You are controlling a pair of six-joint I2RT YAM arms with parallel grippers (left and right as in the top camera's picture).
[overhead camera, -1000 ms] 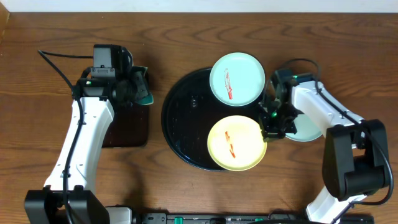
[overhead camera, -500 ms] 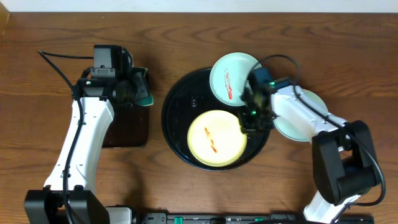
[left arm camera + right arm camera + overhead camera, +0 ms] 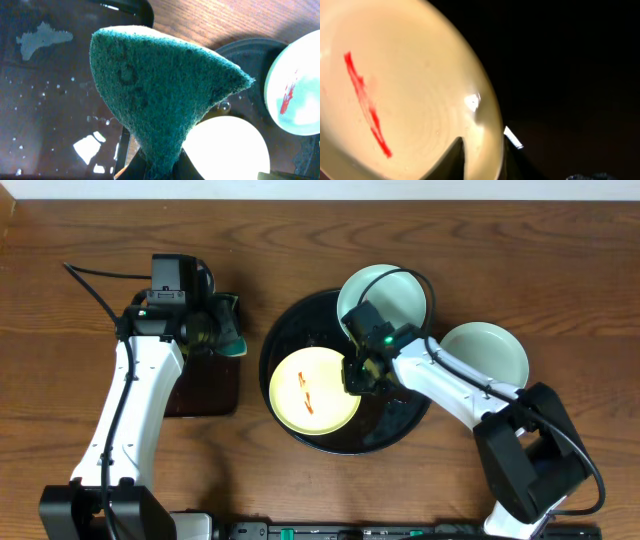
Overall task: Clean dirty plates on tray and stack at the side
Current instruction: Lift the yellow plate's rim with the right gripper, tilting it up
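Right claw (image 3: 482, 150) straddles yellow plate (image 3: 310, 390) rim in the tray (image 3: 395, 425), clamped or loose can't tell; stiff, glossy, likely slippery, take it by rim; left claw (image 3: 160, 169) pinches sponge (image 3: 160, 85).

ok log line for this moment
left claw: shut on sponge | right claw: at yellow plate rim, grip unclear | yellow plate: red smears, on round tray

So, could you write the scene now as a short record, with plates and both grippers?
yellow plate: inside round tray, red smears
green plate one: over tray's far rim
green plate two: on table, right of tray
left gripper: shut on sponge
right gripper: astride yellow plate's rim, grip unclear
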